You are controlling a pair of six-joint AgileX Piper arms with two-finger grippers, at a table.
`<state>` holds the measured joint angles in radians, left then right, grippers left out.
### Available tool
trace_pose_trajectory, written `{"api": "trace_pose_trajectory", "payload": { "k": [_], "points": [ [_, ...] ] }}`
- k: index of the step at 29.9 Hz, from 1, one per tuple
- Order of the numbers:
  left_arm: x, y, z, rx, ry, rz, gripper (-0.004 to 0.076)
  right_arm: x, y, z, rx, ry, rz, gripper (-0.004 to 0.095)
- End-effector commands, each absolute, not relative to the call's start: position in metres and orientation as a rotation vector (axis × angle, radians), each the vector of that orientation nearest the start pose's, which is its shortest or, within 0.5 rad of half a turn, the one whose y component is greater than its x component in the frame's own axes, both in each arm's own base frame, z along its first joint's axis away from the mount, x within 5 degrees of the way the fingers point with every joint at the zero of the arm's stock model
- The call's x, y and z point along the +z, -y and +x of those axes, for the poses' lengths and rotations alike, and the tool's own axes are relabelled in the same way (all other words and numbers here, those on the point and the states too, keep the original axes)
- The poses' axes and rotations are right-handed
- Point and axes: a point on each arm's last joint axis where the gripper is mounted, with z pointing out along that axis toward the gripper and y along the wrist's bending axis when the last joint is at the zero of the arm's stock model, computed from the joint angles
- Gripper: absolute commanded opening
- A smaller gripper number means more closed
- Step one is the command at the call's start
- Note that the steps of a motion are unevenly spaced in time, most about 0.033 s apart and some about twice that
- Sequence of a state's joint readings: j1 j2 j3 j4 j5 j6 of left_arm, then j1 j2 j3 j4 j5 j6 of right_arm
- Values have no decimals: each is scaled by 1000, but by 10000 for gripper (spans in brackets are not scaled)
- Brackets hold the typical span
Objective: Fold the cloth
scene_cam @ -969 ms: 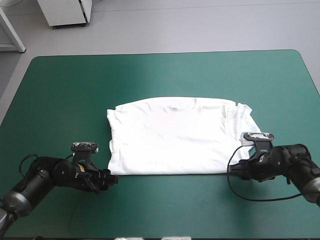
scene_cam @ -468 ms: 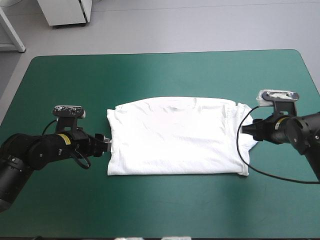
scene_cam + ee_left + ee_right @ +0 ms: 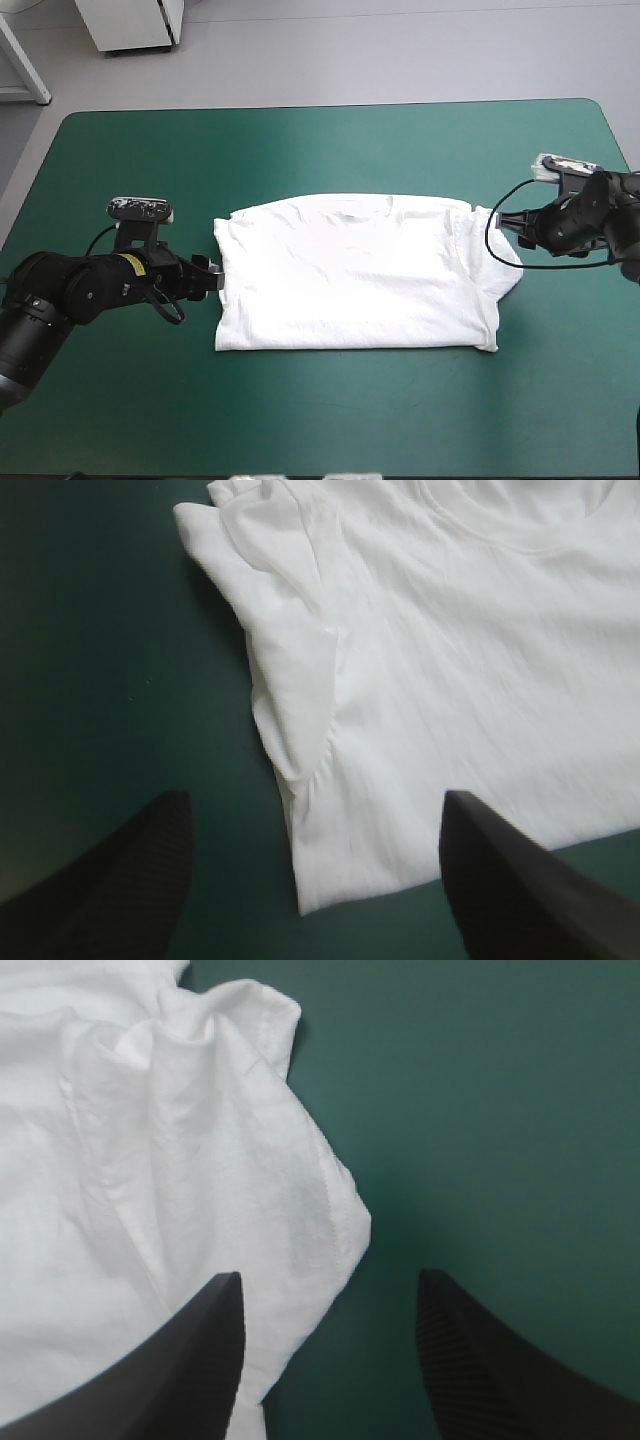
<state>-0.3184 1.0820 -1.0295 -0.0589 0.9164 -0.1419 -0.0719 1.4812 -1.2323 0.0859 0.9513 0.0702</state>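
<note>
Fabric this thin gives me nothing stiff to work with. The T-shirt (image 3: 355,275) is white, light and limp, and I expect it to sag, drag and shed layers if I take it by a single ply. It lies flat in the middle of the frame on the teal-green table (image 3: 320,140), neckline toward the top. It looks short for its width, so I judge it to be doubled over once already.

My left hand (image 3: 208,276) sits at the left-centre of the frame, just beside the shirt's side edge, released. In its wrist view the black fingers (image 3: 110,890) stand wide apart with the shirt's corner and side edge between them and the tucked sleeve (image 3: 290,670) ahead. My right hand (image 3: 505,220) is at the right of the frame by the opposite side, also released and grasping nothing. The rumpled sleeve (image 3: 230,1120) bulges ahead of it, with one finger over cloth and the other over bare cover.

I would pinch at the two side edges, deep enough to catch every layer. I would avoid the loose sleeve flaps, which would likely pull out alone.
</note>
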Motion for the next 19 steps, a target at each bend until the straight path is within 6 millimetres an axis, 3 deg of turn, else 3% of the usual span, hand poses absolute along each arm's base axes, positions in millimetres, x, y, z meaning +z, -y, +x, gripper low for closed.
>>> {"api": "trace_pose_trajectory", "payload": {
  "k": [1,11,19],
  "points": [
    [365,73,202,-306,-2377,181,505,307,19,319,110,-2628,221,487],
    [359,75,209,-300,-2394,187,477,259,21,349,116,-2715,240,486],
    [360,75,210,-304,-2384,180,472,232,20,354,126,-2836,249,471]
  ]
}}
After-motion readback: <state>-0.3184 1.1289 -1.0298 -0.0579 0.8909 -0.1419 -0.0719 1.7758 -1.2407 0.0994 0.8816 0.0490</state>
